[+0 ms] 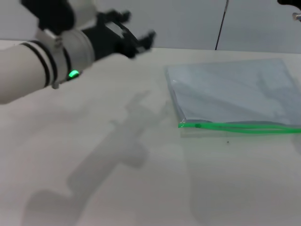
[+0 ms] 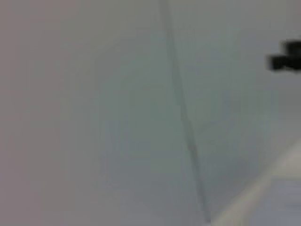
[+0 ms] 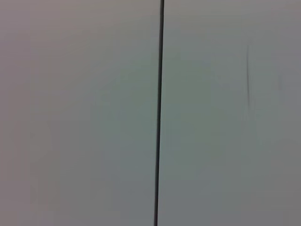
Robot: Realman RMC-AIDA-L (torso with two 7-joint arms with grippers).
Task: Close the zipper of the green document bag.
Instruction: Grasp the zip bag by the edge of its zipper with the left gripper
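Observation:
The green document bag (image 1: pixel 235 92) lies flat on the white table (image 1: pixel 117 188) at the right, a translucent grey-blue pouch. Its zipper (image 1: pixel 244 127) is a bright-green strip along the near edge, with a small green slider (image 1: pixel 197 125) close to the strip's left end. My left gripper (image 1: pixel 136 28) hovers high over the table's far left, well away from the bag, its black fingers spread open and holding nothing. Only a dark bit of my right gripper (image 1: pixel 290 4) shows at the top right corner, also seen far off as a black shape (image 2: pixel 286 61) in the left wrist view.
A pale wall (image 1: pixel 188 23) with a thin dark vertical line (image 1: pixel 221 26) rises behind the table. Both wrist views face this wall (image 3: pixel 70 113). My left arm's shadow (image 1: pixel 117 146) falls across the table's middle.

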